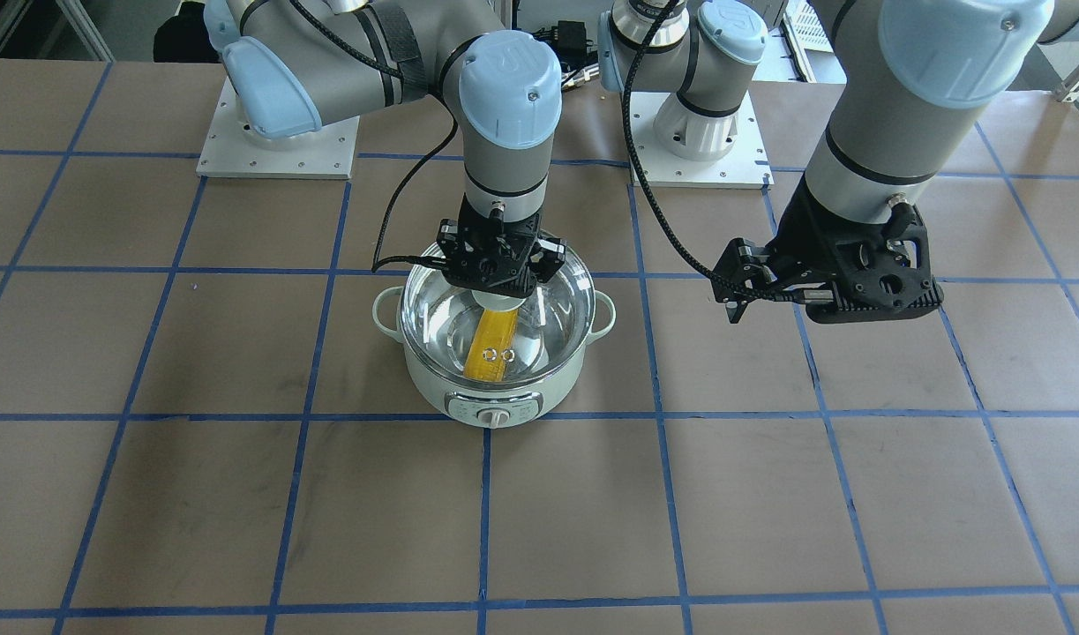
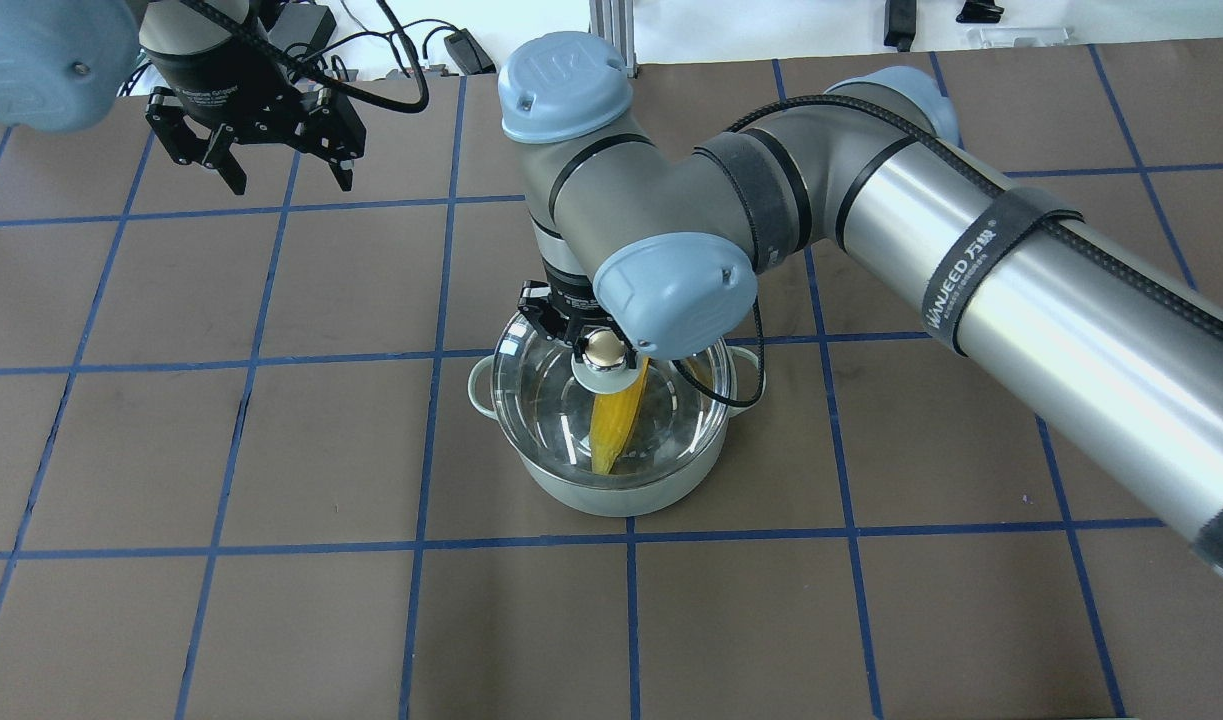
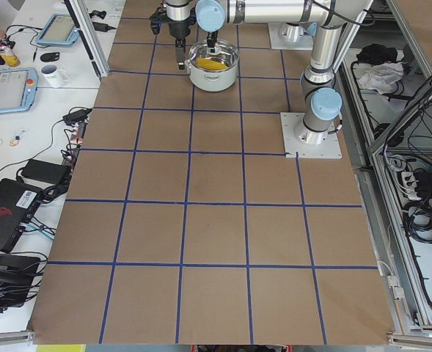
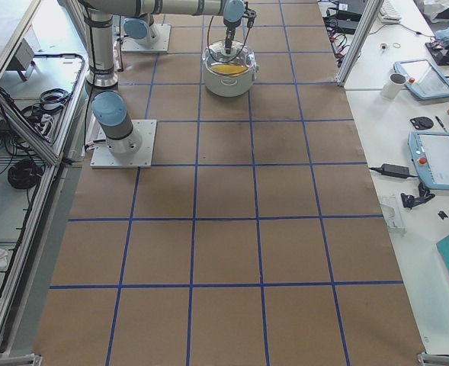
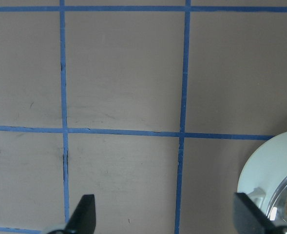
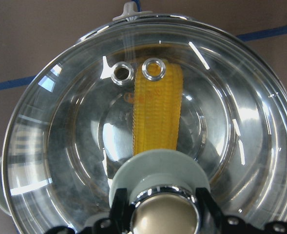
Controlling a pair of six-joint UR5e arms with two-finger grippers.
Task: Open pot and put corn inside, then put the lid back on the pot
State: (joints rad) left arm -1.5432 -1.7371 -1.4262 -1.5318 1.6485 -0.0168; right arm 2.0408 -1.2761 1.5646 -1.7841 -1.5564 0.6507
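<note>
The pale mint-green pot [image 1: 495, 388] stands on the table with its knob panel facing the front. The yellow corn [image 1: 493, 344] lies inside it, seen through the glass in the overhead view [image 2: 616, 420] and the right wrist view [image 6: 155, 117]. The clear glass lid [image 1: 557, 300] sits over the pot's rim. My right gripper [image 1: 498, 295] stands straight above it, its fingers shut on the lid's gold knob [image 6: 165, 214]. My left gripper [image 1: 738, 295] is open and empty, hovering above bare table well to the pot's side [image 2: 291, 183].
The brown table carries a blue tape grid [image 1: 486, 494]. Two arm base plates [image 1: 279, 145] [image 1: 698, 168] sit behind the pot. Side benches with tablets and a mug [image 4: 396, 80] lie beyond the table's edge.
</note>
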